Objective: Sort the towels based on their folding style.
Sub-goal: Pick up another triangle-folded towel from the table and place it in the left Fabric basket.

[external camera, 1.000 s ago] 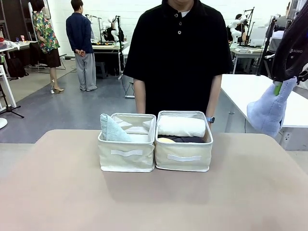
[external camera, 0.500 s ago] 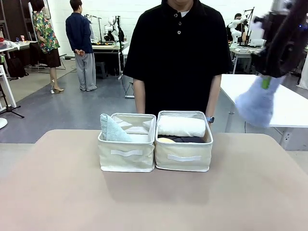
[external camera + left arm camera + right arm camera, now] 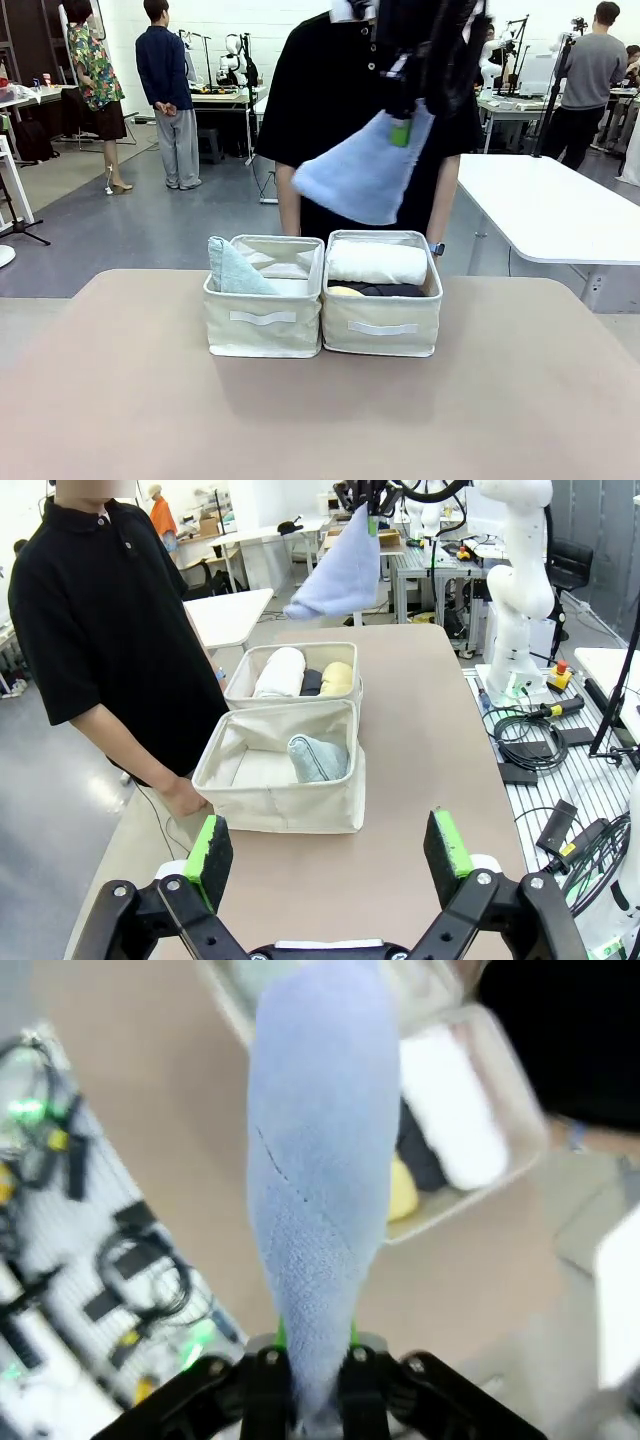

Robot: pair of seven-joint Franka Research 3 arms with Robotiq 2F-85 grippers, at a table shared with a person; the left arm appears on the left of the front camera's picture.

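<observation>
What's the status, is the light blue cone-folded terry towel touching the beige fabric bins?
Apart. Left wrist view: the light blue cone-folded terry towel hangs from the right pincer, with a clear gap above the beige fabric bins.

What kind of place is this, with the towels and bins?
Probably a robotics lab or workshop: a white robot arm mounted beside the table, cables trailing next to it, and a white workbench behind the person.

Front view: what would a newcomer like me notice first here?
The light blue towel, cone-folded, hangs from the right gripper high over the table. Below, the left beige bin holds a pale green cone towel; the right beige bin has a white rolled towel on top.
</observation>
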